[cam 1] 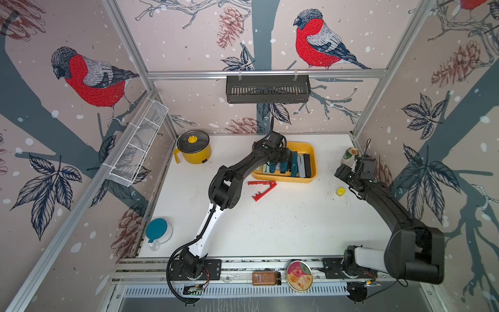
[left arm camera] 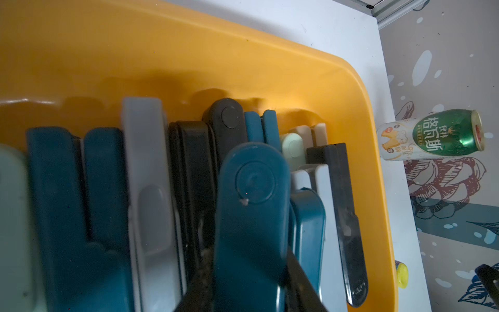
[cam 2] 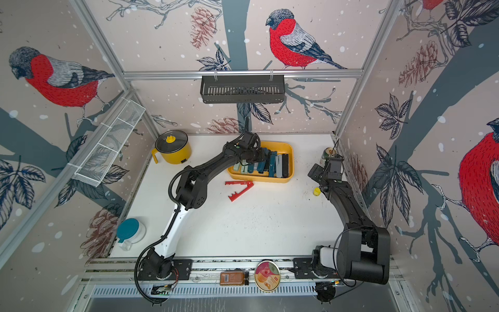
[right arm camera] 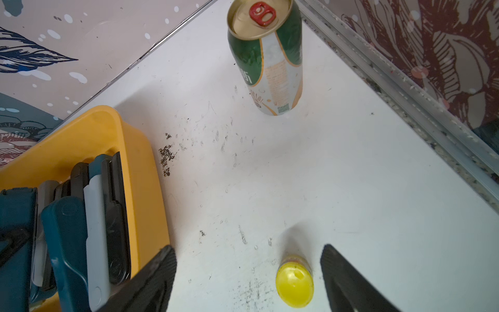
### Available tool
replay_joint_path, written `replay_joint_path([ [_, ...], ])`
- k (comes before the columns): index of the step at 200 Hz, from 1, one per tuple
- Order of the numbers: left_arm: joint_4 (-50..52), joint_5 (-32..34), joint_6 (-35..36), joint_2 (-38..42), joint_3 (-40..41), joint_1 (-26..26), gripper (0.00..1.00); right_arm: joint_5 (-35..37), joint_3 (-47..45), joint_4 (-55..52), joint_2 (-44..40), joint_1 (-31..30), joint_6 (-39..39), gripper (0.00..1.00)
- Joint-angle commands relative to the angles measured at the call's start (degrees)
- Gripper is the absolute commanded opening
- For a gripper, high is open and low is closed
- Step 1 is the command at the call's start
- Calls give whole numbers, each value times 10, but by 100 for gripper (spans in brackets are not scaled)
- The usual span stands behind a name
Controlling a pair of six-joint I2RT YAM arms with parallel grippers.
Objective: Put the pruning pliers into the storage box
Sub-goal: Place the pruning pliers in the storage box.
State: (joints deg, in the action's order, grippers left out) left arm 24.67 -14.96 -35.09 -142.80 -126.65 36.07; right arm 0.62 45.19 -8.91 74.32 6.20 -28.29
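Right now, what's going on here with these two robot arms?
The left pincer grips a pair of teal plastic pruning pliers over the shallow yellow plastic storage box, which already holds a row of teal, grey, black and pale ones. One pair of red plastic pliers lies spread open on the white table just outside the box. The right pincer is open and empty, hovering above the table by a small yellow-capped bottle.
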Motion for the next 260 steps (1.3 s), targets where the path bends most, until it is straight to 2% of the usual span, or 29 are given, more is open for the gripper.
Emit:
replay_joint_path([
  [1,-18,-3,-9,-7,-6,2,32,-1,1,10,-1,0,2,85],
  [127,-20,-3,-13,-15,-15,5,41,0,-3,11,-2,4,4,85],
  [186,-20,-4,-15,-20,-19,5,48,-1,-5,12,-2,6,5,85],
  [260,-30,-12,-26,2,-14,5,48,-3,-4,11,-1,8,6,85],
])
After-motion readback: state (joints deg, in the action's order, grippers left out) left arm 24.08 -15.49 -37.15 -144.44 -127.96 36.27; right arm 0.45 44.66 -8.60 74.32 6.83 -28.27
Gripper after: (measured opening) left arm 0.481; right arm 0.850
